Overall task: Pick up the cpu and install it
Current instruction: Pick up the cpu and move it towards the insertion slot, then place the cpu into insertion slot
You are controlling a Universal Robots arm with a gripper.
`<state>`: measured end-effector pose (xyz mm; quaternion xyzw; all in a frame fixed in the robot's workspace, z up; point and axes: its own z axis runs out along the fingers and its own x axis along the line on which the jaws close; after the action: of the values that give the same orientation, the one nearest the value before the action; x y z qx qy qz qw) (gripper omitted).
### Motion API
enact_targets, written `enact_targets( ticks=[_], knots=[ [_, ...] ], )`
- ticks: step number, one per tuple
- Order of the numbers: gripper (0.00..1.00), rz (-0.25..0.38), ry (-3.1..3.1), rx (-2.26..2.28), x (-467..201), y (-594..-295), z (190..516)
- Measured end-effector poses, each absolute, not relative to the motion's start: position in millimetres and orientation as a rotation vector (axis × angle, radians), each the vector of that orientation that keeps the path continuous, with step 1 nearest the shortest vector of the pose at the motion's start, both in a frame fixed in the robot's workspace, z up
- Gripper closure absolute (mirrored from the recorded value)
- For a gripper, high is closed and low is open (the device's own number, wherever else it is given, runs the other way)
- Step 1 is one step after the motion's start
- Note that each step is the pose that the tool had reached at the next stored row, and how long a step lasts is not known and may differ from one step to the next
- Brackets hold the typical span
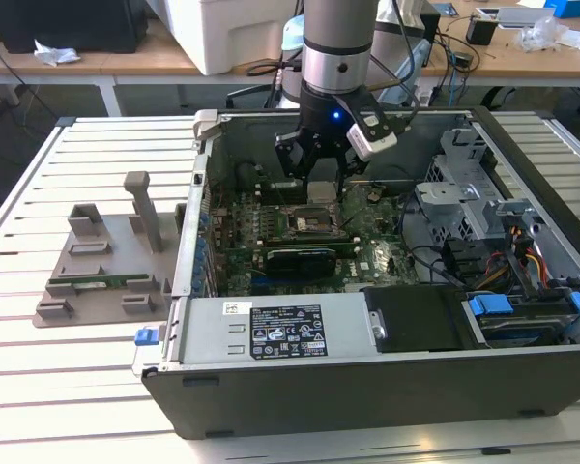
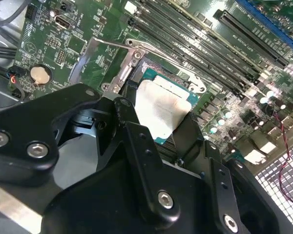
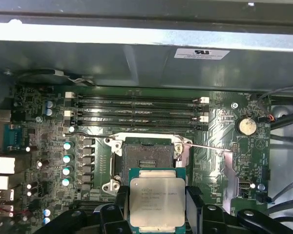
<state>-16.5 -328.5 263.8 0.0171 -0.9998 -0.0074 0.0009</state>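
Holding the cpu (image 3: 157, 201) clamped by its edges, gripper (image 1: 324, 182) is hovering close above the open socket (image 3: 146, 157) | install step running, cpu unseated | seating is calling for square alignment

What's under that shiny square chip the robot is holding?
The gripper holds the cpu over the open socket on the motherboard. The socket's dark middle shows beside the chip. Whatever lies directly beneath it is covered.
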Motion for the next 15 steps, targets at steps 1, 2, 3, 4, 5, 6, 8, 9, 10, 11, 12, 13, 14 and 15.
enact_targets(
  ticks=[1, 2, 3, 4, 5, 6, 8, 9, 10, 11, 12, 13, 14, 15],
  knots=[
    [0.45, -0.023, -3.139, 0.054, -16.5, -328.5, 263.8],
    [0.45, -0.023, -3.139, 0.054, -16.5, -328.5, 263.8],
    [0.45, -0.023, -3.139, 0.054, -16.4, -328.5, 263.8],
    [0.45, -0.023, -3.139, 0.054, -16.4, -328.5, 263.7],
    [0.45, -0.023, -3.139, 0.054, -16.4, -328.5, 263.8],
    [0.45, -0.023, -3.139, 0.054, -16.3, -328.5, 263.8],
    [0.45, -0.023, -3.139, 0.054, -16.2, -328.5, 263.8],
    [0.45, -0.023, -3.139, 0.054, -16.2, -328.5, 263.7],
    [0.45, -0.023, -3.139, 0.054, -16.2, -328.5, 263.8],
    [0.45, -0.023, -3.139, 0.054, -16.2, -328.5, 263.8],
    [0.45, -0.023, -3.139, 0.054, -16.1, -328.5, 263.8],
    [0.45, -0.023, -3.139, 0.052, -16.1, -328.5, 263.7],
    [0.45, -0.023, -3.140, 0.039, -16.1, -328.5, 263.8],
    [0.45, -0.022, -3.140, -0.022, -16.1, -328.5, 263.8]
  ],
)
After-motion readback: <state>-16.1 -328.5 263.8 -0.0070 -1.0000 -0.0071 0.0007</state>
